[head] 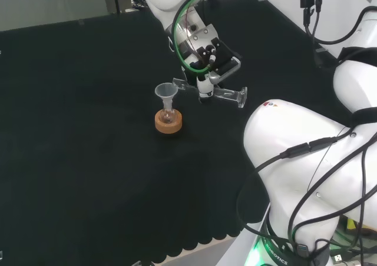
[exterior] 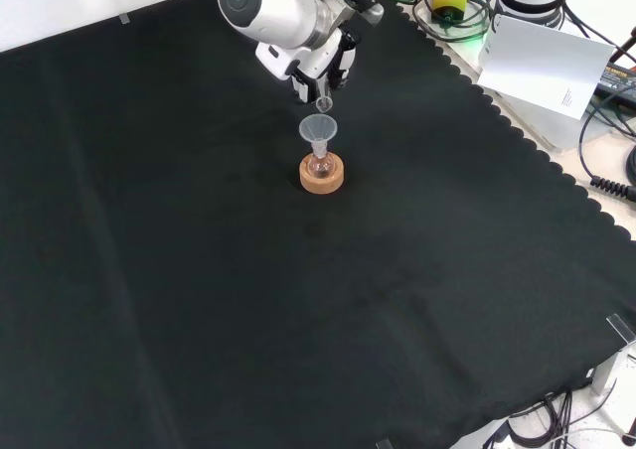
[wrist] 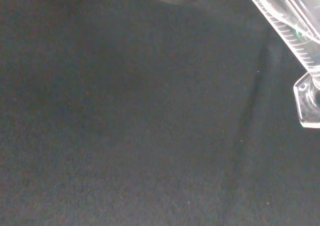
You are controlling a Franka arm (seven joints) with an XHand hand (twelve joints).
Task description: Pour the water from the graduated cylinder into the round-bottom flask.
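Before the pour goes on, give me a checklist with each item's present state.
1. Hand shut on the graduated cylinder: ok.
2. Cylinder tipped nearly level, mouth toward the funnel, base away from it: ok.
3. Cylinder mouth over the funnel's bowl: cannot tell exactly.
4. Funnel seated in the round-bottom flask: ok.
5. Flask upright on its cork ring: ok.
6. Water left in the cylinder: cannot tell.
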